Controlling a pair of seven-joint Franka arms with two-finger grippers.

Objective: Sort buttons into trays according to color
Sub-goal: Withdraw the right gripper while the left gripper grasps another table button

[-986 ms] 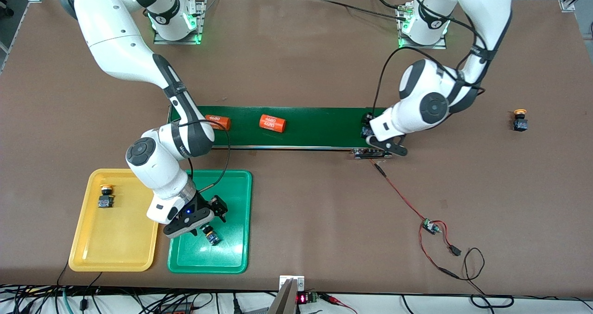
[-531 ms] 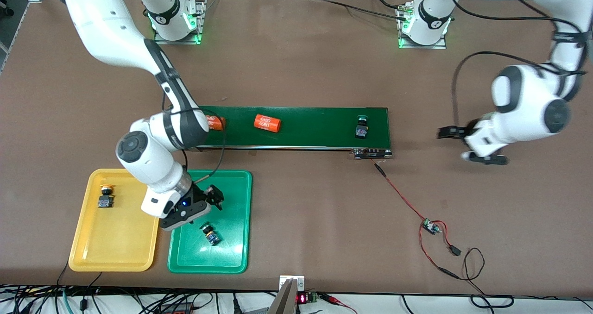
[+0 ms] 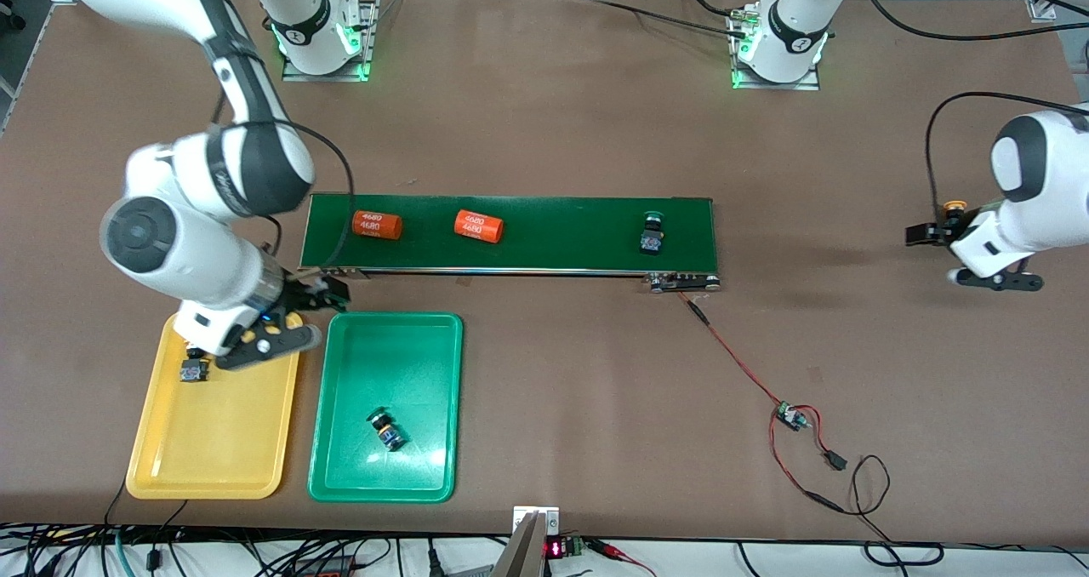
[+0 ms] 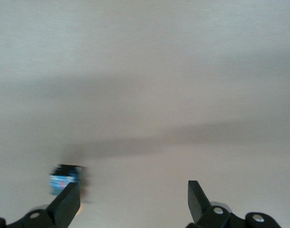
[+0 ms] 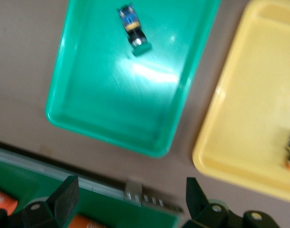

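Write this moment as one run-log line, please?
left gripper: open, beside yellow-capped button | right gripper: open, over yellow tray | green tray: one button | belt: green-capped button

2 orange cyls [image 3: 377,225] [image 3: 478,226] on green belt [image 3: 561,235]; red wire [image 3: 738,364] nearby

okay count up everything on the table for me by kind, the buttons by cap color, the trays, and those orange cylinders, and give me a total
Yellow-capped buttons: 2
Green-capped buttons: 2
Trays: 2, yellow tray and green tray
Orange cylinders: 2
Total: 8
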